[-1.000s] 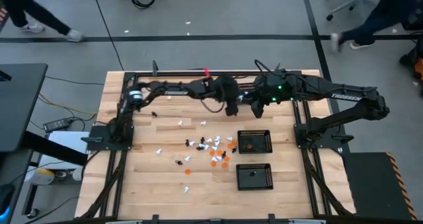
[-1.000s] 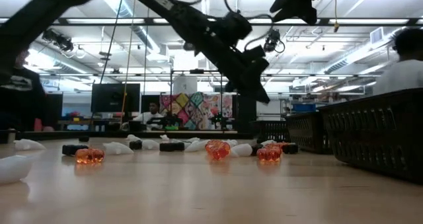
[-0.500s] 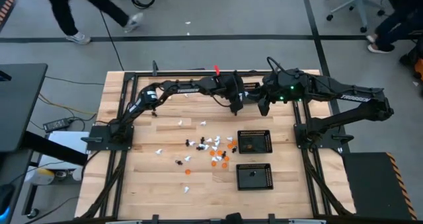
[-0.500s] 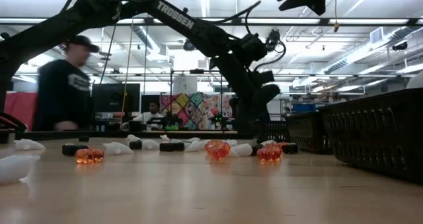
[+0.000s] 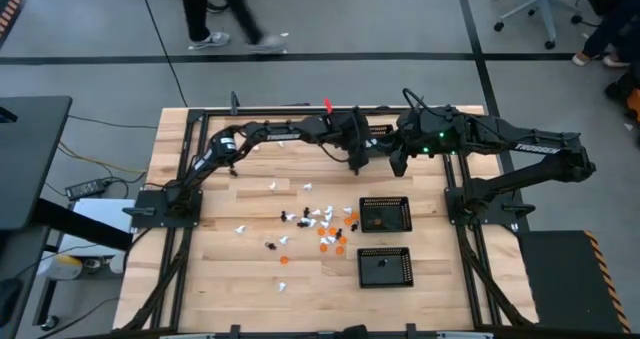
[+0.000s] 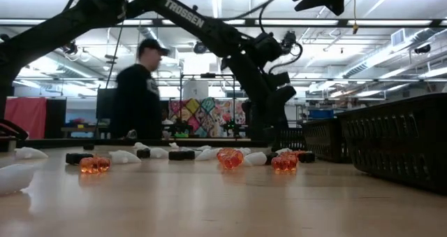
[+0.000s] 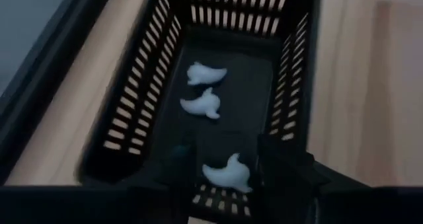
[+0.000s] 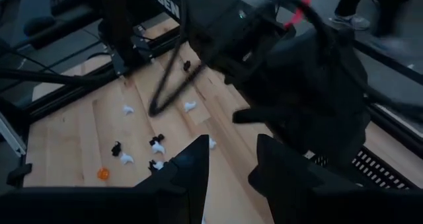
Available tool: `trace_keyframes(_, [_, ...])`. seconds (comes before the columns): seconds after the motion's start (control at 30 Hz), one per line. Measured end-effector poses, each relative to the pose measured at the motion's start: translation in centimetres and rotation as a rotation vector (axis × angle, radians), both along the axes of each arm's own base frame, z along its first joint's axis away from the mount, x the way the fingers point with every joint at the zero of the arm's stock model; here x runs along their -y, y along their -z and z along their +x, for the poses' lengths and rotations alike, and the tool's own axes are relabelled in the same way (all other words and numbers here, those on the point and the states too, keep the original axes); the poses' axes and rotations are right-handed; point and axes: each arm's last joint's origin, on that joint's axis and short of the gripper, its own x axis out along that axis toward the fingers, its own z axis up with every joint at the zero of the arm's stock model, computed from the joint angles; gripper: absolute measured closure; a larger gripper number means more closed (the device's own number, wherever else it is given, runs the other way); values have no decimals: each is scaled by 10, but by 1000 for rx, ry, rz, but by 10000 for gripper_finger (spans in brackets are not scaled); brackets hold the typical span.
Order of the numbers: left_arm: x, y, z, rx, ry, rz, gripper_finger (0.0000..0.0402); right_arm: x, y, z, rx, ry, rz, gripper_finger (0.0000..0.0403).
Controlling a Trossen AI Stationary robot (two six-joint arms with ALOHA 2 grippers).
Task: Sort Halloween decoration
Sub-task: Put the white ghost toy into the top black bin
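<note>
The Halloween decoration [image 5: 318, 222] lies scattered mid-table: tiny white, orange and black figures. My left gripper [image 7: 230, 159] hangs open over the near end of a black mesh tray [image 7: 135, 98] at the table's far edge. Three white figures lie in that tray; one white figure [image 7: 229, 174] shows between the fingertips, and I cannot tell whether they touch it. In the high view the left gripper [image 5: 361, 148] is at the far middle. My right gripper [image 8: 225, 163] is open and empty, raised just right of it [image 5: 398, 162].
Two more black mesh trays [image 5: 385, 214] [image 5: 385, 267] stand right of the scattered figures, each with a figure or two inside. The two arms are close together at the far edge. A person [image 6: 140, 90] walks past behind the table.
My left gripper has gone down and toward the table's far right, tipping further downward, and now hangs over the far tray. The right gripper has drawn back a little toward the right edge. A person has walked across behind the table.
</note>
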Motion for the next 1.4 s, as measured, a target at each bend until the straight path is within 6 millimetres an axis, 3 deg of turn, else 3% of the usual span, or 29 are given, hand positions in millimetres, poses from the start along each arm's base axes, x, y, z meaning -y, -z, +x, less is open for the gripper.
trace_keyframes(0.17, [3, -38, -8, 51, 7, 24, 242, 0, -3, -5, 12, 7, -9, 270])
trace_keyframes(0.4, [5, -36, -23, -97, 9, -13, 248, -4, -3, -10, -4, -86, 15, 270])
trace_keyframes(0.6, [25, -50, -33, -90, 68, -5, 249, -7, 24, -4, -138, -188, 83, 270])
trace_keyframes(0.7, [36, -59, -48, -46, 80, 11, 249, -9, 37, -1, -169, -190, 103, 270])
trace_keyframes(0.93, [56, -49, -112, 20, -11, -34, 249, -11, 57, 5, -160, -152, 118, 270])
trace_keyframes(1.1, [61, -30, -155, -59, -128, -93, 249, -10, 63, 11, -94, -154, 109, 270])
trace_keyframes(1.4, [35, -8, -192, -112, -416, -271, 247, -9, 67, 12, -80, -147, 116, 270])
